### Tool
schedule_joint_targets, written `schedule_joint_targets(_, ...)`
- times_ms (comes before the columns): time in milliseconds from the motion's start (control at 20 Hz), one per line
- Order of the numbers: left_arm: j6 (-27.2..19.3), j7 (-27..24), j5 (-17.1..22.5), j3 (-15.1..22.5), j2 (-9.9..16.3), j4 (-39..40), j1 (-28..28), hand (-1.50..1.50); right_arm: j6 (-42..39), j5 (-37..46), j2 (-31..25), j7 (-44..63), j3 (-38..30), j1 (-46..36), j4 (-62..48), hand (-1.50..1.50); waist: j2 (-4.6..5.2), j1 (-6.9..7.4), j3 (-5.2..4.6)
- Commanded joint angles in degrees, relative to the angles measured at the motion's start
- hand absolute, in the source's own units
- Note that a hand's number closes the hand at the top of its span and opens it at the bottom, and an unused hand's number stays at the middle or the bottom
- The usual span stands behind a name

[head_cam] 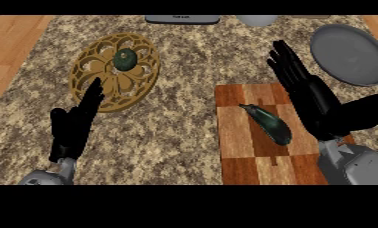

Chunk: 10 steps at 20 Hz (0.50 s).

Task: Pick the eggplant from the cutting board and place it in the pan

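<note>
1. The speckled beige-and-brown stone bench (pixel 184 122) fills most of what I can see from up here, with a strip of light wood along its far left edge.
2. On the right side of the bench lies a rectangular wooden cutting board (pixel 240 142) made of reddish and pale brown blocks.
3. The long, dark green-black eggplant (pixel 270 124) lies on that board, slanting from its thin stem end at the upper left down to its thicker end at the lower right.
4. The right robot hand (pixel 314 99), black on a grey forearm, stands just to the right of the eggplant with its fingers straight and spread, pointing away from me; it overlaps the board's right edge, and I cannot tell whether it touches the eggplant.
5. The round grey metal pan (pixel 347 54) sits at the far right of the bench, beyond the board, well apart from the eggplant.
6. To the left rests a round, golden-brown wooden trivet with an openwork flower pattern (pixel 111 72), and a small dark green round vegetable (pixel 124 60) sits near its centre.
7. The left robot hand (pixel 74 124) is at the lower left, open with fingers straight and raised, its tips overlapping the trivet's lower edge.
8. At the far edge, a flat grey object (pixel 182 19) and a pale rounded bowl (pixel 257 20) are partly cut off.
</note>
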State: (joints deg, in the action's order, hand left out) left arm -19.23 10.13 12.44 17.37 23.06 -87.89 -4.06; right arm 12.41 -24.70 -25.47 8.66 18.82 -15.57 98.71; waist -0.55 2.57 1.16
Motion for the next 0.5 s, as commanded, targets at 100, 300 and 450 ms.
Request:
schedule_joint_targets(100,0.0,-3.3,-1.2,-1.7,0.3,-1.7,-4.0,0.00,-22.2,-9.6,-1.0,0.7,6.4,-4.2,-5.9,1.50,2.02,2.43,-0.91)
schedule_joint_targets(300,1.1,-4.8,-0.1,-2.3,-0.8,-3.2,-8.2,0.00,-39.1,-10.9,-3.8,1.5,16.5,-4.2,-8.0,1.50,3.46,4.83,-0.82)
schedule_joint_targets(450,1.3,-6.3,1.5,-6.0,-0.2,0.3,-8.5,0.00,-47.7,-5.6,-10.3,-14.4,7.3,-6.4,-15.8,-1.50,2.46,0.28,-0.80)
